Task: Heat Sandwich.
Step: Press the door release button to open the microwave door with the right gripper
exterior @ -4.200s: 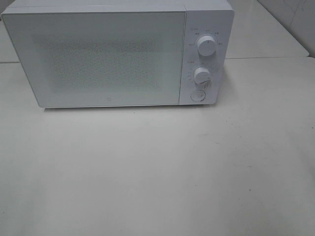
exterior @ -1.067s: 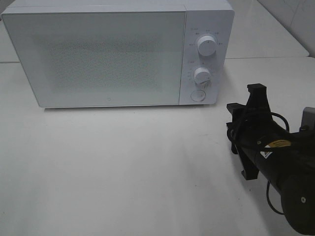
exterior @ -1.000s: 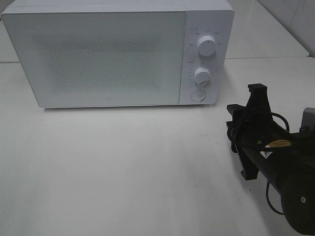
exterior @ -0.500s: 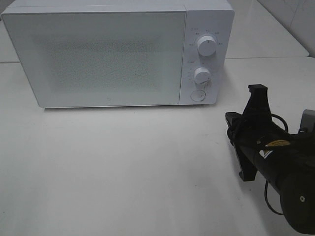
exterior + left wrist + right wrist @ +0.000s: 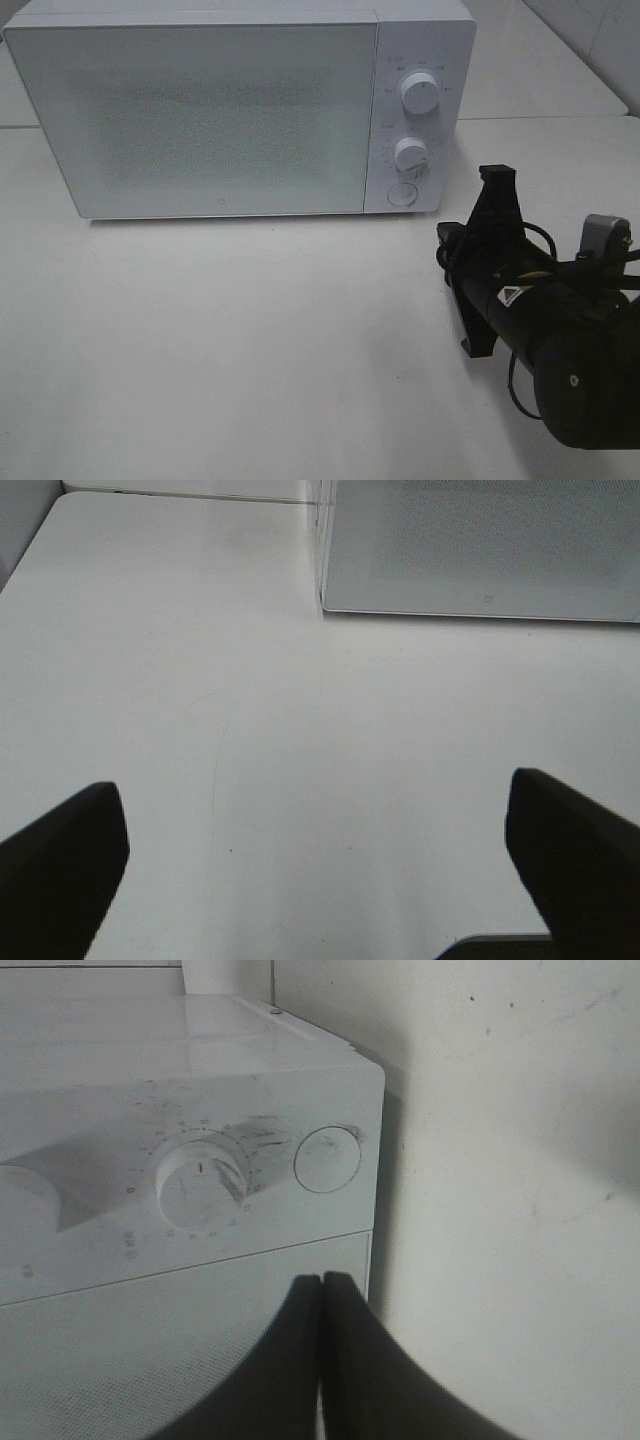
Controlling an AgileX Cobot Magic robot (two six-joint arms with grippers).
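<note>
The right tool (image 5: 497,175) has its two fingers pressed flat together with nothing between them. It hovers over the bench (image 5: 250,340), just right of the microwave (image 5: 220,110), and touches nothing. Its wrist view shows the joined tips (image 5: 322,1282) pointing toward the front corner below the lower knob (image 5: 203,1178) and the round button (image 5: 327,1159). The left tool (image 5: 312,790) is spread wide and empty above bare bench, with the microwave's corner ahead of it. The microwave door (image 5: 200,120) is closed, and the sandwich shows in no view. Half a second ago the right arm sat farther right; it has moved closer to the control panel. Four seconds ago no arm was in the high view.
</note>
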